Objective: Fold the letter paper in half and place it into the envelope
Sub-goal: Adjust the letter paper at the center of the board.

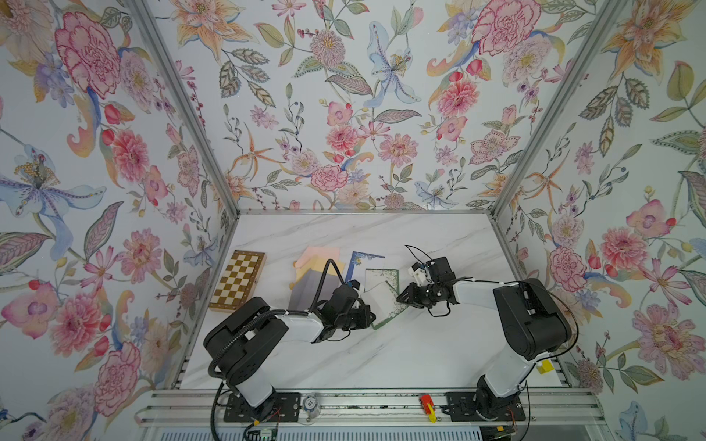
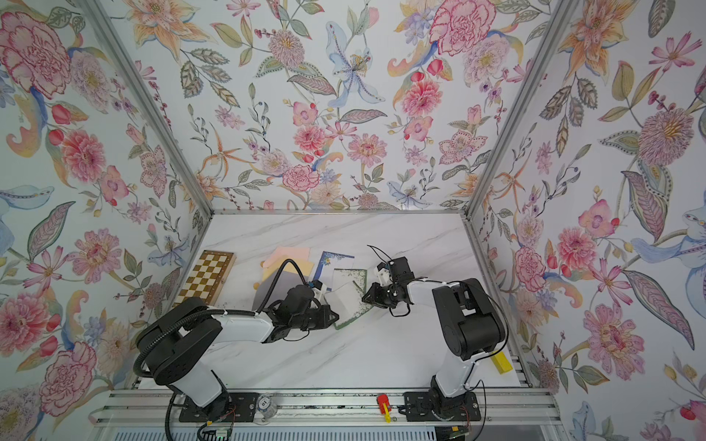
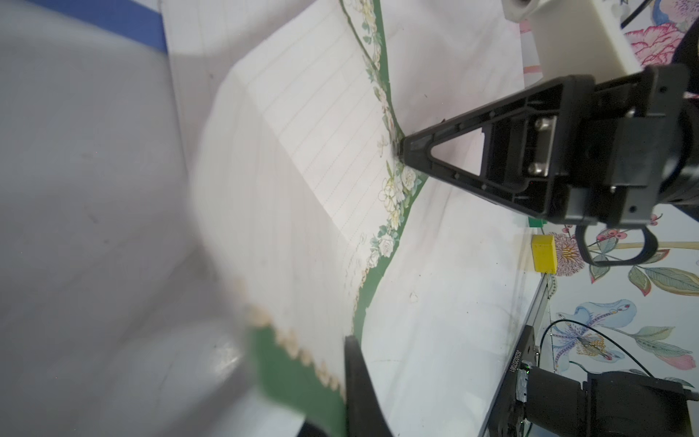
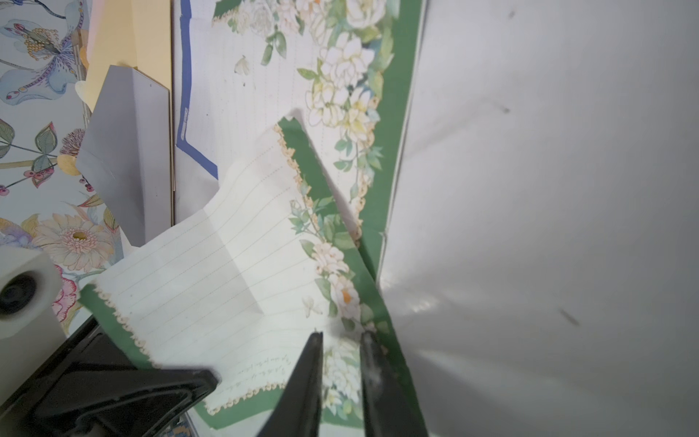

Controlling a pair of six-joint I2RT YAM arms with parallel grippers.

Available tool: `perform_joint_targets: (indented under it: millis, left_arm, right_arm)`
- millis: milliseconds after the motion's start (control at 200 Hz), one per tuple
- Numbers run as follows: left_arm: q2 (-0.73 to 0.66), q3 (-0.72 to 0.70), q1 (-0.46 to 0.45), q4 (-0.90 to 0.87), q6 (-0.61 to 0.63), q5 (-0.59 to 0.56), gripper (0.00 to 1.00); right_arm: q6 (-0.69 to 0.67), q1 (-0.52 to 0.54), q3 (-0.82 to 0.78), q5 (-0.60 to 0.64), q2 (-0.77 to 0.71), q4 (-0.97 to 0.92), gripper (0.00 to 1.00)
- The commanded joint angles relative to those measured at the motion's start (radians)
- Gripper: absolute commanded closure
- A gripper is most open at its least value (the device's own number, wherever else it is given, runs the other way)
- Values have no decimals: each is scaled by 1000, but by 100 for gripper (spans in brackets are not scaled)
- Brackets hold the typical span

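Note:
The letter paper [image 1: 382,284], lined with a green border and white flowers, lies mid-table between both arms. My left gripper [image 3: 340,401] is shut on its near green corner; that part is lifted and curls over the rest of the sheet [image 3: 302,159]. One left finger is hidden behind the paper. My right gripper [image 4: 340,359] stands on the sheet's flowered edge [image 4: 342,295], its fingers a narrow gap apart with the print showing between them. A grey envelope [image 1: 301,290] with its flap open lies left of the paper, also visible in the right wrist view [image 4: 128,151].
A blue-bordered sheet [image 1: 365,261] and yellow and pink sheets [image 1: 317,256] lie behind the paper. A chessboard [image 1: 237,280] sits at the left. A yellow block [image 2: 501,362] rests by the right wall. Floral walls enclose three sides.

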Motion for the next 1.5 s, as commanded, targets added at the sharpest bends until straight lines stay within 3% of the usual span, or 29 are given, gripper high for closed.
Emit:
perform_joint_targets:
  millis: [0, 385, 731, 876, 1491]
  left_arm:
    - [24, 39, -10, -69, 55, -9, 100]
    - [69, 283, 40, -435, 358, 59, 100]
    - [229, 585, 61, -778, 698, 113, 100]
    - [270, 676, 65, -862, 795, 106, 100]
    - [387, 927, 100, -1077, 1005, 63, 100]
  right_arm:
    - [6, 4, -70, 86, 29, -172, 77]
    - [-95, -16, -18, 123, -140, -268, 73]
    - [-252, -52, 68, 181, -258, -418, 70]
    - [-278, -67, 99, 178, -238, -436, 71]
    - [-275, -111, 197, 47, -45, -375, 81]
